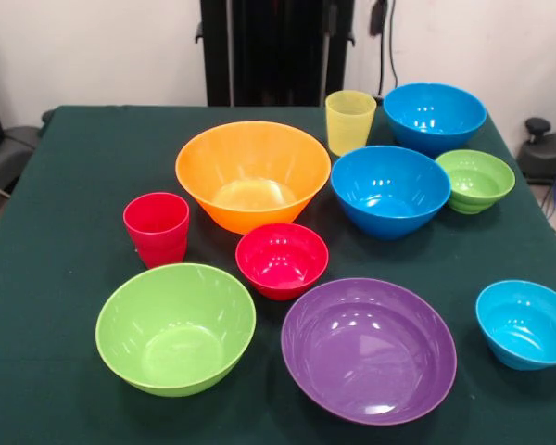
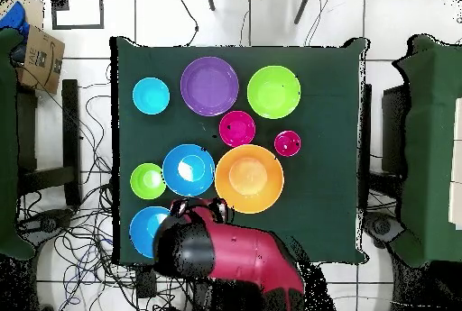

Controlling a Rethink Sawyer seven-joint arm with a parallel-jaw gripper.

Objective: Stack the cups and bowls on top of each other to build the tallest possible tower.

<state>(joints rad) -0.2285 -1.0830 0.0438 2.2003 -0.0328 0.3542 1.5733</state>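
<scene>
A: So, nothing is stacked: every piece sits alone on the green table [image 1: 65, 185], the orange bowl [image 1: 253, 174] central, the lime-green bowl [image 1: 175, 326] and purple bowl [image 1: 368, 349] by the front view's near edge, the red cup [image 1: 157, 228] beside them.

B: And the arm?

A: Fingertips at the front view's top edge, the rest only overhead. The red arm [image 2: 236, 258] covers the yellow cup's [image 1: 350, 120] spot there; its claw is parted.

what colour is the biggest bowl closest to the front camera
Purple. The purple bowl shows best in the front view, right of the lime green bowl.
</scene>
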